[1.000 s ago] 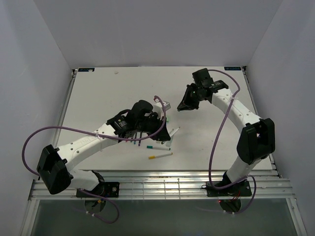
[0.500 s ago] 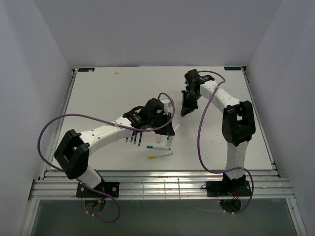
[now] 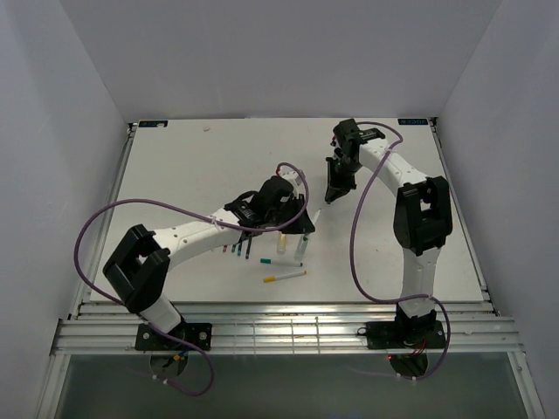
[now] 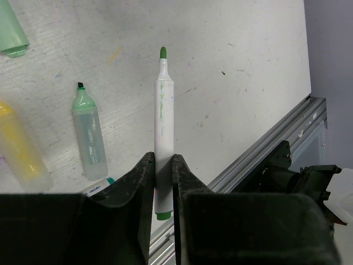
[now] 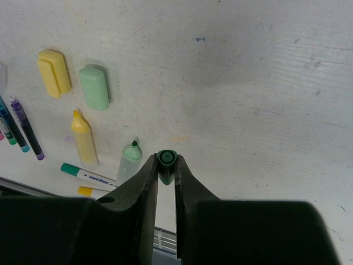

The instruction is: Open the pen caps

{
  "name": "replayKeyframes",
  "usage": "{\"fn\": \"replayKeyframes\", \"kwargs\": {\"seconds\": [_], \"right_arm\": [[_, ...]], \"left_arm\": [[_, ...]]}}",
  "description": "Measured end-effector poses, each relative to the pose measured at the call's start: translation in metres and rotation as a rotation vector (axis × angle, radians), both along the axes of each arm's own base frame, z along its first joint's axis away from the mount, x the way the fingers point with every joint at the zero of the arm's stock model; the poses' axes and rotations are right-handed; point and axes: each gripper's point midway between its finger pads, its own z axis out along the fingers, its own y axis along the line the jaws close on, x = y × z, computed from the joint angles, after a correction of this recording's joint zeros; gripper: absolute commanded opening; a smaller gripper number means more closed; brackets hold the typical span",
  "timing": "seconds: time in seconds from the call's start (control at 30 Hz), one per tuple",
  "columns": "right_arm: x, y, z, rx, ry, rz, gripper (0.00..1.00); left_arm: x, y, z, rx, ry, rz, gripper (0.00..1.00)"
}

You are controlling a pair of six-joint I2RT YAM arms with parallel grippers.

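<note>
separating one pen from its cap, with several pens left

the small green cap (image 5: 166,158) is pinched end-on between the narrow fingers of the right gripper (image 5: 165,165), held above the white table (image 3: 201,166) and well apart from its pen. that slim white pen (image 4: 163,127) is clamped near its rear end in the closed-down left gripper (image 4: 164,165), with its green nib (image 4: 163,53) bare and pointing away from the wrist. so this pen counts as opened, though both pieces are in hand and not yet set down.

on the table below, two more look done. the yellow highlighter (image 5: 84,138) and the pale-green highlighter (image 5: 129,160) lie side by side with their nibs showing. the yellow cap (image 5: 53,72) and the pale-green cap (image 5: 94,87) lie together a little beyond them, touching neither marker.

what is left, by my reading: the teal-capped white pen (image 5: 88,175) lying just beside the highlighters, the yellow-ended pen (image 3: 286,276) nearer the arm bases, and the dark pens (image 5: 22,130) with purple and teal ends off to one side. these appear capped, though the dark ones are too small to be sure of. roughly three pens are open and about as many or more remain, so i judge the task to be near its middle.
</note>
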Motion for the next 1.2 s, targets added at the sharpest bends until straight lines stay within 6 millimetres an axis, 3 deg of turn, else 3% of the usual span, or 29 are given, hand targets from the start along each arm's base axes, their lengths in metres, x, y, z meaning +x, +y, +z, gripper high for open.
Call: {"fn": "replayKeyframes", "kwargs": {"seconds": [0.27,0.47,0.73,1.0,1.2], "right_arm": [[0.019,-0.004,-0.01,-0.028,0.024,0.026,0.08],[0.016,-0.02,-0.012,-0.045,0.066,0.024,0.08],[-0.002,-0.022,-0.022,-0.025,0.129,0.066,0.08],[-0.008,-0.021,-0.033,-0.02,0.167,0.089,0.08],[-0.009,-0.023,-0.054,-0.046,0.213,0.084,0.09]], "left_arm": [[-0.004,-0.026,-0.057,0.044,0.06,0.048,0.0],[-0.008,-0.043,-0.095,0.103,0.086,0.085,0.0],[0.008,-0.056,-0.11,0.105,0.072,0.163,0.0],[0.017,-0.062,-0.116,0.083,0.083,0.218,0.1],[0.018,-0.063,-0.116,0.07,0.095,0.237,0.16]]}}
